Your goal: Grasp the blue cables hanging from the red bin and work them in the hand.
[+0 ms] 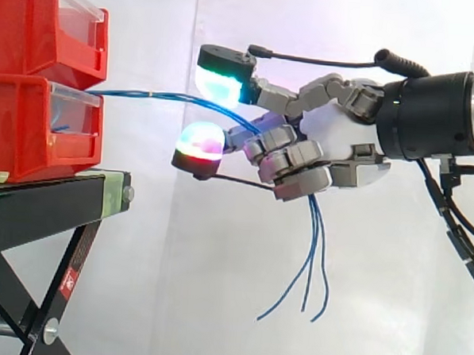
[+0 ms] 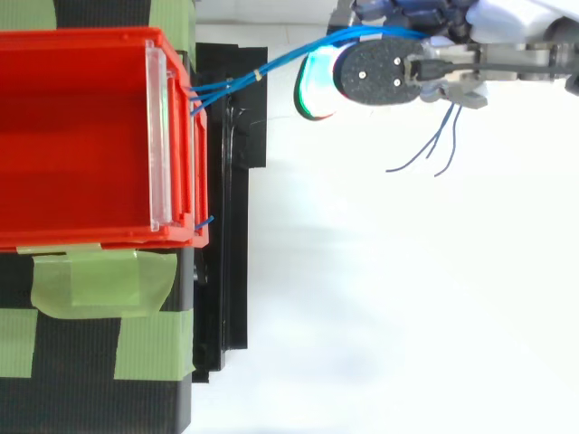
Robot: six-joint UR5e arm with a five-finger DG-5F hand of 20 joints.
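In the side view, two red plastic bins are stacked at the left, the lower red bin (image 1: 33,127) resting on a black counter (image 1: 53,204) edged with green tape. A bundle of thin blue cables (image 1: 177,97) leaves the front of that lower bin at its upper lip and runs nearly level away from it into the robot hand (image 1: 342,147), which hangs in the air well out from the bin's front. The robot hand's fingers are curled round the cables, clamping them. Two glowing fingertips (image 1: 201,140) point back toward the bin, and the cables' loose ends (image 1: 312,261) dangle beneath the palm. In the top view, the cables (image 2: 280,61) fan from the bin's front corner toward the robot hand (image 2: 470,59), and strips of green tape (image 2: 90,280) lie beside the bin.
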